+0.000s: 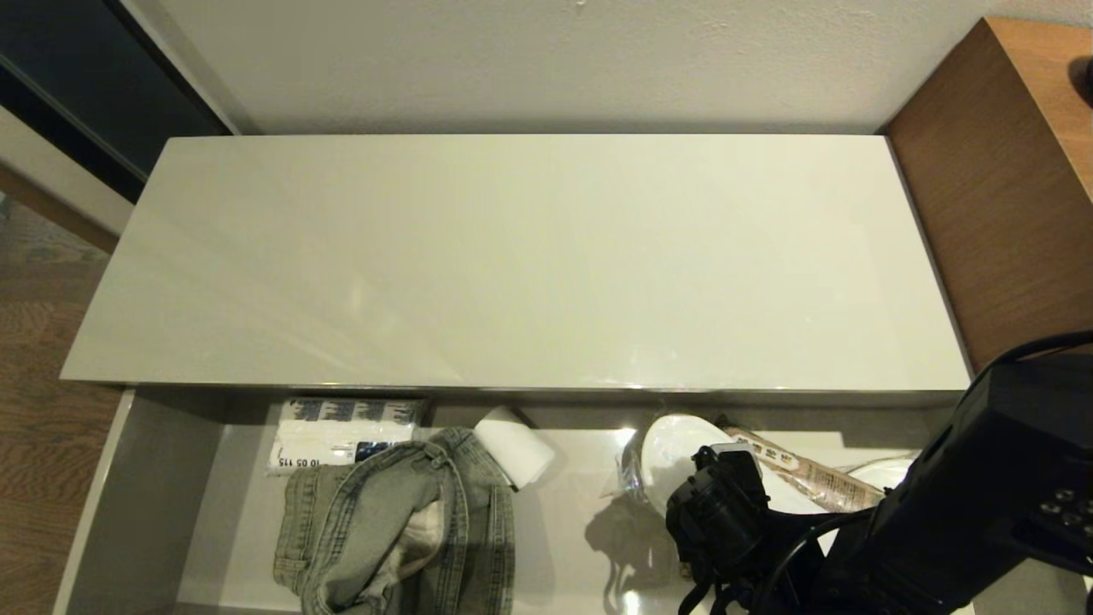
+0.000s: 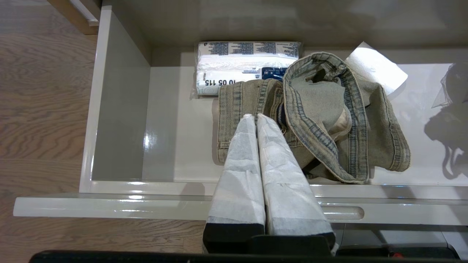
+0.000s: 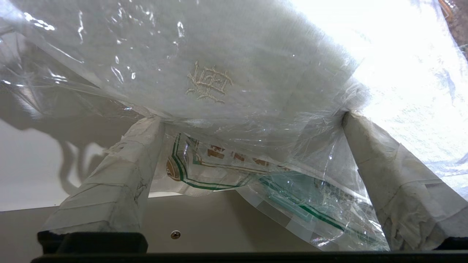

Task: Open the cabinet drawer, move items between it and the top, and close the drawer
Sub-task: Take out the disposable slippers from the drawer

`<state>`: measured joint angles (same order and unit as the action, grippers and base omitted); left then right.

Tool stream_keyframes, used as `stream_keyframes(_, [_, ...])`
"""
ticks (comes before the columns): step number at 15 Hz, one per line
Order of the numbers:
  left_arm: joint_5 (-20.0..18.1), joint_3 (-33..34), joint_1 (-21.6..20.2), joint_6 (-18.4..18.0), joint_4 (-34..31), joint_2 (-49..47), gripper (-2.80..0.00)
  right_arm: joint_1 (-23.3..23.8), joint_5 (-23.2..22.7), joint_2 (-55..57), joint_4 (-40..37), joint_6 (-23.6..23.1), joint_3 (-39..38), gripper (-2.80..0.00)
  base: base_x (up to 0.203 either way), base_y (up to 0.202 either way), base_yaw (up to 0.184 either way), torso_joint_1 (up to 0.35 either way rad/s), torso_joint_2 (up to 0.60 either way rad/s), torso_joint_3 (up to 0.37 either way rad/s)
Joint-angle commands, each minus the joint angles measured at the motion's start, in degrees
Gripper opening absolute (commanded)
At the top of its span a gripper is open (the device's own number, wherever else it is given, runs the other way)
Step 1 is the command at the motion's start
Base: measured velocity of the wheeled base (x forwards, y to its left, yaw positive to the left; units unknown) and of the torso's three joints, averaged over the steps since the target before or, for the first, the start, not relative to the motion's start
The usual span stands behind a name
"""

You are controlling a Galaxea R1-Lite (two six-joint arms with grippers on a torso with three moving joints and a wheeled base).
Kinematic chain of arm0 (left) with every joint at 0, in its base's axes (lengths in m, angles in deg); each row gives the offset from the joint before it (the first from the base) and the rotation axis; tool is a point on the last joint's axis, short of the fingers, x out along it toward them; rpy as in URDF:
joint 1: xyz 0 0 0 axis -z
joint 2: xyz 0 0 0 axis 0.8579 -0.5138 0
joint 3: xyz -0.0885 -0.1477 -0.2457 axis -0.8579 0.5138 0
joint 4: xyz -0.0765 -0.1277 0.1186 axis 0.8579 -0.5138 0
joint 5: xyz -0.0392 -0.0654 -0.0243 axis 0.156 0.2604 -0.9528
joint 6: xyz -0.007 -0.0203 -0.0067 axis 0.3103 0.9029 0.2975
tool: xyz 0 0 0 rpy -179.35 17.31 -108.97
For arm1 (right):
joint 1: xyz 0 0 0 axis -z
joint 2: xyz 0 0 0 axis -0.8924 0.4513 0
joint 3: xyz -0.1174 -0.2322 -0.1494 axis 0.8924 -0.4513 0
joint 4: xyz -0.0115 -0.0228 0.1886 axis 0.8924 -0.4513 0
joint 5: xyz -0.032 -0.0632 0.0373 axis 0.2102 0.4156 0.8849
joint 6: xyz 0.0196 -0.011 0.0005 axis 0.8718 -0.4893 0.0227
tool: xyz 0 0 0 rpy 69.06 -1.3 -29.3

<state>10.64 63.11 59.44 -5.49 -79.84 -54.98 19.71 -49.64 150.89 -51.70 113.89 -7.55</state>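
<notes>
Two hands are sharing this job, though only one is working. Largest first: the top (image 1: pixel 512 256) is lying beyond both hands, with the cabinet drawer (image 1: pixel 145 504) standing pulled out beneath its near edge, so the opening step looks done and the moving of items is under way.

Inside the drawer, the denim garment (image 1: pixel 401 530) is lying crumpled directly ahead of the left hand (image 2: pixel 256 118), whose fingers are pressed together on nothing while it is hanging over the drawer's front edge, apparently parked. A printed white pack (image 2: pixel 245 65) and a small paper roll (image 1: pixel 517 444) are sitting just past the garment.

The wrapped white slippers (image 1: pixel 683 457) are lying at the far end of the drawer from the garment, right at the right hand (image 3: pixel 252 120). That hand is standing spread wide, its two fingers (image 3: pixel 120 179) straddling the slippers' edge and pressing into the clear wrap, not yet closed. The brown packet (image 3: pixel 234 168) is lying just beneath the slippers, between the fingers.

The slippers appear to be lying flat, their broad face running across the gap between the fingers. I cannot tell which way their long axis is pointing. The right hand is clearly the nearer one; closing risks pinching the packet along with the wrap.
</notes>
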Motion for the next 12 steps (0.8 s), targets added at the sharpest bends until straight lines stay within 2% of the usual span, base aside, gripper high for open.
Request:
stream_keyframes(1, [-0.02,0.00,0.00,-0.01,0.00,-0.09,-2.80,-0.05,0.15,0.26,0.25,0.18,0.01,0.00,0.000,0.000,0.000,0.000,0.00,0.000])
stream_keyframes(6, [-0.02,0.00,0.00,-0.01,0.00,-0.09,-2.80,-0.05,0.17,0.70,0.25,0.18,0.03,0.00,0.000,0.000,0.000,0.000,0.00,0.000])
stream_keyframes(7, [-0.02,0.00,0.00,-0.01,0.00,-0.09,-2.80,-0.05,0.32,0.79,0.34,0.18,-0.01,-2.80,0.000,0.000,0.000,0.000,0.00,0.000])
stream_keyframes(12, [-0.02,0.00,0.00,-0.01,0.00,-0.09,-2.80,-0.13,0.38,0.69,1.05,0.09,-0.28,-2.80,0.000,0.000,0.000,0.000,0.00,0.000])
